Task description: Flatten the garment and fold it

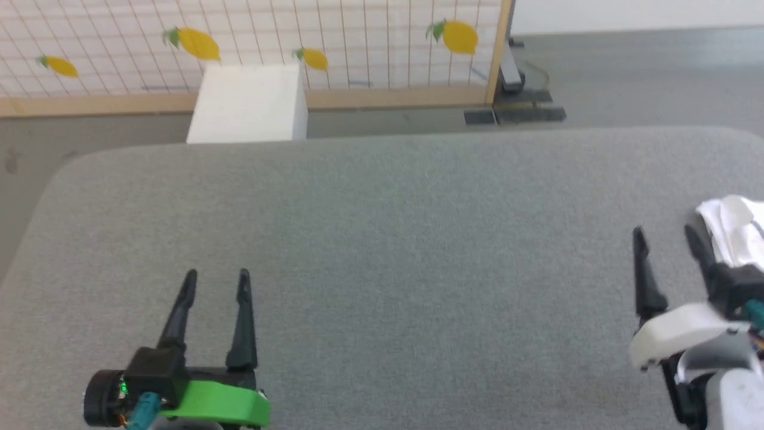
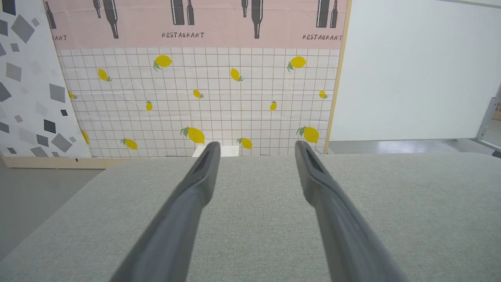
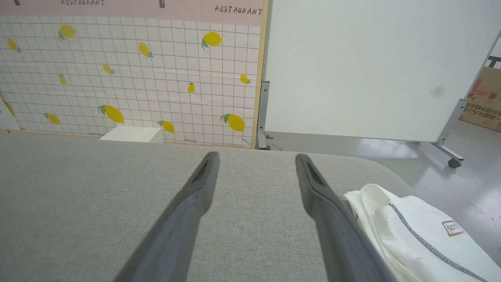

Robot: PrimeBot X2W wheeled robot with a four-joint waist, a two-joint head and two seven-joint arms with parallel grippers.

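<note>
The shirt (image 1: 737, 233) sits bunched at the table's (image 1: 382, 239) right edge, just right of the right gripper (image 1: 664, 232), spread and empty, while the left gripper (image 1: 216, 273), spread too, is well away left.

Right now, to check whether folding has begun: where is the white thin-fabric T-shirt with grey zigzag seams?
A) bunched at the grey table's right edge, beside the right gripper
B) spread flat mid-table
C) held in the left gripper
A: the T-shirt lies bunched at the right edge of the grey fabric table, beside the open right gripper; the left gripper is open, empty.
</note>
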